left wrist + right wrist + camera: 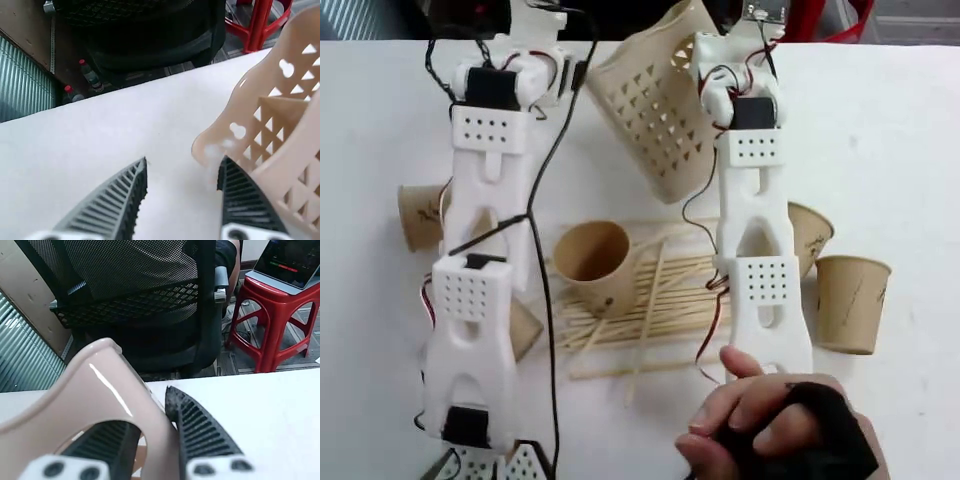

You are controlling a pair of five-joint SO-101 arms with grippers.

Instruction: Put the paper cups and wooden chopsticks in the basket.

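Fingers, right: the right fingers (200, 435) are clamped on the rim of the basket (100, 375), one inside the wall and one outside.
Fingers, left: the left fingers (120, 200) are held apart with nothing between them, over bare worktop (100, 135) and just beside the basket's rim.
Basket: it is seen tilted beyond the far side of the chopstick heap (640, 300), with its mouth turned away from the heap. Whether its base rests on the worktop cannot be told.
Chopsticks: they are loosely crossed between the two arms, and none are in the basket.
Paper cups: none are in the basket. One cup (592, 258) lies on the heap with its mouth upward. Two cups (850, 300) are set just beside the heap on the right arm's side. One cup (420, 215) is well apart from the heap on the left arm's side. A brown shape (525, 328), likely a fifth cup, is half hidden at the heap's corner under the left arm.
Risk, grip: the basket could be dropped, since it is held by a thin, glossy rim.
Risk, contact: the open left fingers could be struck if the basket is swung.
Risk, snag: the right arm's cable (692, 215) hangs over the heap, so sticks could be dragged and scattered.
Risk, roll: the cup on the heap could be tipped off by any nudge.
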